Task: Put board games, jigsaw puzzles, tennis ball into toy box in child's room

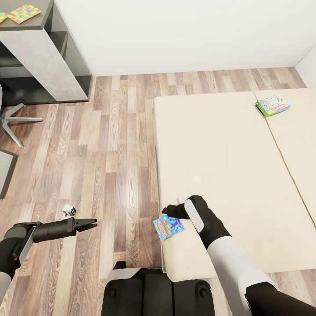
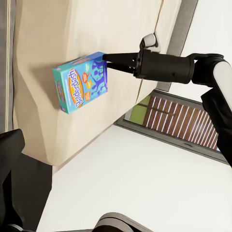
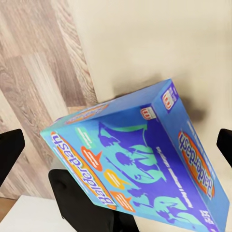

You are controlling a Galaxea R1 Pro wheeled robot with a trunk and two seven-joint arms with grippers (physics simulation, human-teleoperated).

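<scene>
Right, I've got the blue board game (image 1: 168,226) at the near left corner of the bed (image 1: 228,175), resting on the mattress close to its edge. In the right wrist view its blue-and-teal box (image 3: 140,164) sits tilted, with my own dark base showing beyond its lower edge and 2 dark finger ends out at either side of the picture. My right gripper (image 1: 169,210) is right at that box, its tip touching the top corner in the head view; in the left wrist view the same right gripper (image 2: 113,60) shows its 2 fingers open against the box's (image 2: 81,82) upper corner. It is not gripping the box.

My left gripper (image 1: 90,225) hangs over the floor, well apart from the bed, pointing towards it, fingers open with nothing between them.

Further out, the second board game (image 1: 272,105), green-edged, lies flat near the far right of the bed, just beside the seam between the 2 mattress halves. Top left, 2 jigsaw puzzles (image 1: 24,13) in bright squares lie on the grey table (image 1: 39,52). A small white and black object (image 1: 69,210) sits on the floor near my left gripper, too small to identify.
</scene>
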